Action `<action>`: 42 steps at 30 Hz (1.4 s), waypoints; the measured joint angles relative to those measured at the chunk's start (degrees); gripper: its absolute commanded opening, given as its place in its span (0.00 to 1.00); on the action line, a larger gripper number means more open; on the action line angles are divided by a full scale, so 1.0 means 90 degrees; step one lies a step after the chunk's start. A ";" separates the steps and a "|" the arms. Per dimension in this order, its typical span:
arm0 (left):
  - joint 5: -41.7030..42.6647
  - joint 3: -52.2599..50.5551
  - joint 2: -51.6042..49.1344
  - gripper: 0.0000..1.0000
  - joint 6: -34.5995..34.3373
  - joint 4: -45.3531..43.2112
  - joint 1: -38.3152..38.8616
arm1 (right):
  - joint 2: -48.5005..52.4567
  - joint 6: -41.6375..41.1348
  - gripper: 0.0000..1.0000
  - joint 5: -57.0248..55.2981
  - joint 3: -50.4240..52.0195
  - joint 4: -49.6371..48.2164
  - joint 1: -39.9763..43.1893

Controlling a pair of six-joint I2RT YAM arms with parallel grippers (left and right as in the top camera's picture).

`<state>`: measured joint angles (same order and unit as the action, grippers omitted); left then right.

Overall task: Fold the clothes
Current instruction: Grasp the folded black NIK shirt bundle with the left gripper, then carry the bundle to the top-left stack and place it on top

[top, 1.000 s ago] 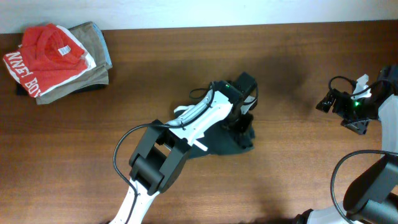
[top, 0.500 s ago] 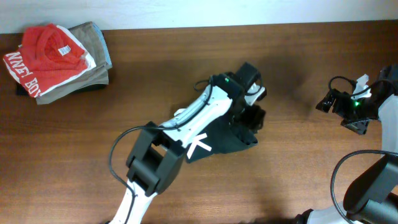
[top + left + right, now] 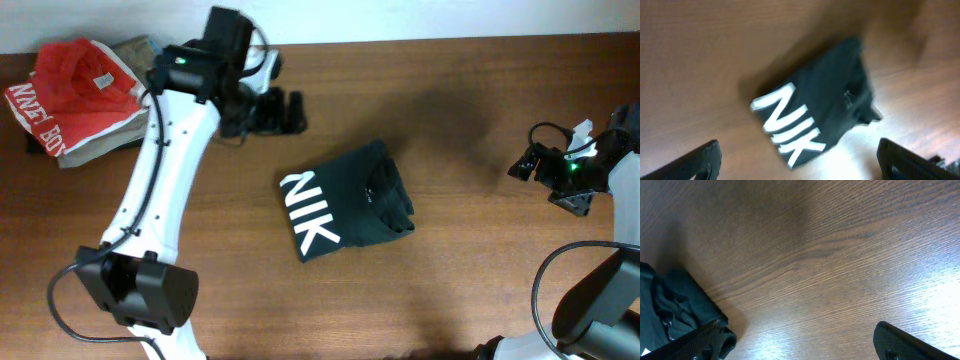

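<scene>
On the desk point(image 3: 480, 260), the dark shirt point(image 3: 355, 200) lies folded in the middle. A red shirt point(image 3: 70, 90) sits on a green cloth point(image 3: 150, 55) far left. The left gripper point(image 3: 290, 112) hangs beside that pile, spread wide. The right gripper point(image 3: 522, 163), far right, is spread too.

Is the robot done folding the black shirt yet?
Nearly, it seems. The black shirt lies folded in a small bundle on the table. The left gripper and right gripper are open, holding nothing. Perhaps only tidying its rumpled edge is left.

blurred left wrist view, tabletop glare
</scene>
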<state>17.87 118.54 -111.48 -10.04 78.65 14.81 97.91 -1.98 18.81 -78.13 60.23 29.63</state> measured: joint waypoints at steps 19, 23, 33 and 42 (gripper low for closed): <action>0.1098 -0.4862 -0.0068 0.99 -0.0160 -0.3121 -0.0070 | 0.0000 0.0002 0.99 -0.0019 0.0002 -0.0010 0.0000; 0.1583 -0.5323 -0.0068 0.99 -0.0204 -0.3541 -0.0070 | 0.0000 0.0000 0.99 -0.0019 0.0002 -0.0002 0.0000; 0.2297 -0.5945 0.0073 0.99 -0.1406 -0.5571 0.0563 | 0.0000 0.0000 0.99 -0.0019 0.0000 -0.0002 0.0000; 0.1362 -0.6071 0.0046 0.49 -0.2436 -0.6659 0.0848 | 0.0000 0.0000 0.98 -0.0019 0.0002 0.0000 0.0000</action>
<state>30.13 63.90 -111.07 -31.97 18.72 22.44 97.91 -1.98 18.63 -78.11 60.23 29.63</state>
